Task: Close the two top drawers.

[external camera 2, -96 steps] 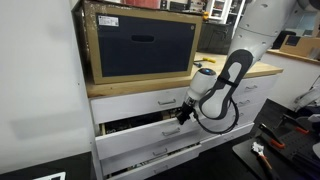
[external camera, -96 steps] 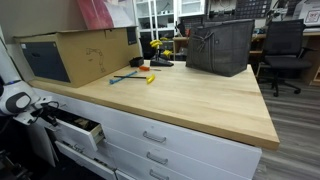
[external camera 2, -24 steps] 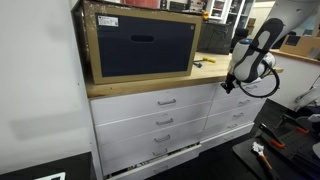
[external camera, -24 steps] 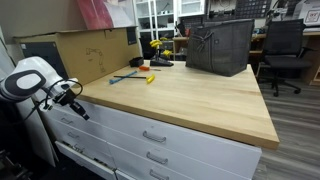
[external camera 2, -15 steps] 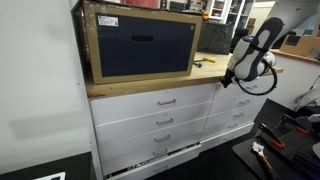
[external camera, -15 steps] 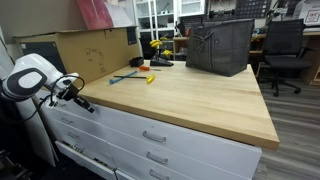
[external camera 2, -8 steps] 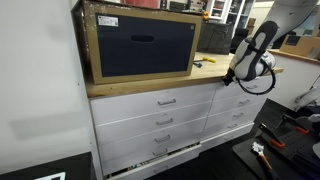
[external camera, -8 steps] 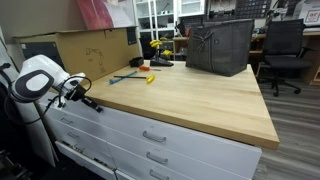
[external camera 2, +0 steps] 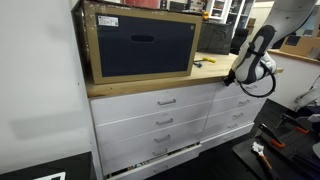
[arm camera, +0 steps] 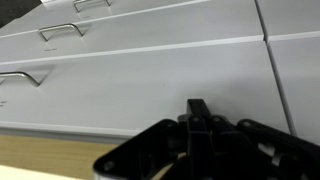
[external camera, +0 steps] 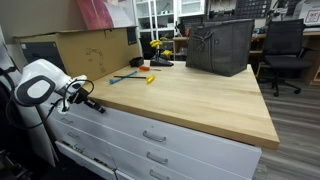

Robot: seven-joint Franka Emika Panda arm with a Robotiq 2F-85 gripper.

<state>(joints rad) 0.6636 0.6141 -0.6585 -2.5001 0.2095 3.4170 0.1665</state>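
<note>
The top drawer under the box [external camera 2: 145,103] and the neighbouring top drawer [external camera 2: 226,98] sit in the white cabinet directly below the wooden benchtop [external camera: 190,100]. Both fronts lie flush with the fronts below them, each with a small curved silver handle [external camera 2: 166,101]. The gripper [external camera 2: 230,80] hangs in front of the benchtop edge, just above the neighbouring top drawer, at the end of the white arm [external camera: 40,90]. In the wrist view the gripper [arm camera: 198,104] has its black fingers [arm camera: 197,118] pressed together with nothing between them, and it faces the plain white fronts. Near the bottom of the column under the box, a dark gap [external camera 2: 150,160] shows below one lower drawer. On the benchtop stand a cardboard box [external camera: 85,52], whose printed marks are too small to read, and a dark grey bag [external camera: 220,45].
</note>
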